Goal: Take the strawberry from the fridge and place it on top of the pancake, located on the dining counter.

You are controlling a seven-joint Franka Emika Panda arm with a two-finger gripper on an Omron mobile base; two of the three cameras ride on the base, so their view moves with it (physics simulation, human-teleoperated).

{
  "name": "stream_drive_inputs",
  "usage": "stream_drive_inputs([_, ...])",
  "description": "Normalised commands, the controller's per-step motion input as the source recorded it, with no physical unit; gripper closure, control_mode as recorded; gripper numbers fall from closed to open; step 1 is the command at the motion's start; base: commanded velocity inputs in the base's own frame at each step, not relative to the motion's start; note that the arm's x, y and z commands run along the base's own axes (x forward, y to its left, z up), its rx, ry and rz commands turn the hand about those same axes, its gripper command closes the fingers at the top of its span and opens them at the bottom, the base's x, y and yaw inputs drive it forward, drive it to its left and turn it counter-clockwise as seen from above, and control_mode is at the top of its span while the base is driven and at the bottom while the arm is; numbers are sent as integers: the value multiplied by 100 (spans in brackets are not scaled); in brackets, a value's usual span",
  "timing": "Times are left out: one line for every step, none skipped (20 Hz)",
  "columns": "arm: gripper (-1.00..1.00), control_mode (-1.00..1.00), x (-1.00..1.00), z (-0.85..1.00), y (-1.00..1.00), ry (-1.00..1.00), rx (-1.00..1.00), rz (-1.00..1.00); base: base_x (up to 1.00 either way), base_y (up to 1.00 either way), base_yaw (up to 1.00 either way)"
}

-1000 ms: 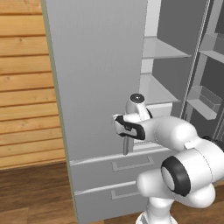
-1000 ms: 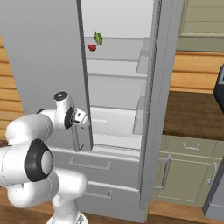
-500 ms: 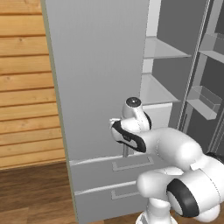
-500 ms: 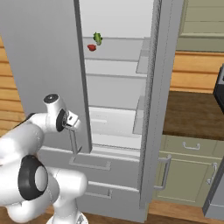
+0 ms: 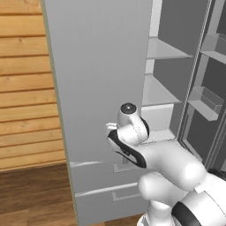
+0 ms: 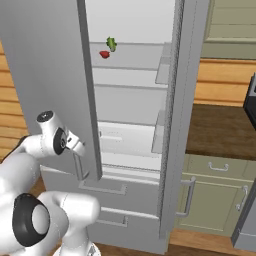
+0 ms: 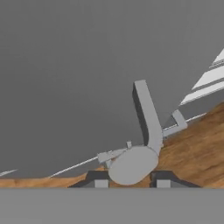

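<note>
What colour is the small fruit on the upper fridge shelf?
Bright red: the strawberry sits beside a green vegetable, clearest in the right base view.

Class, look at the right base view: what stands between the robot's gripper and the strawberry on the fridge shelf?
The fridge's open left door, edge-on, stands between the gripper low at its handle and the strawberry up inside.
</note>
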Motion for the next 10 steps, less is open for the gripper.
stream_drive_inputs([100, -100, -33, -9, 54, 0, 0, -17, 0, 0, 0])
stream_drive_inputs([100, -100, -39, -9, 61, 0, 0, -19, 0, 0, 0])
stream_drive_inputs([100, -100, -42, -11, 67, 0, 0, -20, 0, 0, 0])
stream_drive_inputs([100, -100, -46, -10, 69, 0, 0, -21, 0, 0, 0])
stream_drive_inputs([100, -100, -47, -11, 73, 0, 0, -22, 0, 0, 0])
stream_drive_inputs([100, -100, -54, -12, 76, 0, 0, -23, 0, 0, 0])
stream_drive_inputs([100, -100, -54, -13, 76, 0, 0, -23, 0, 0, 0])
stream_drive_inputs([100, -100, -59, -15, 76, 0, 0, -23, 0, 0, 0])
stream_drive_inputs([100, -100, -61, -14, 76, 0, 0, -23, 0, 0, 0])
stream_drive_inputs([100, -100, -62, -16, 76, 0, 0, -23, 0, 0, 0])
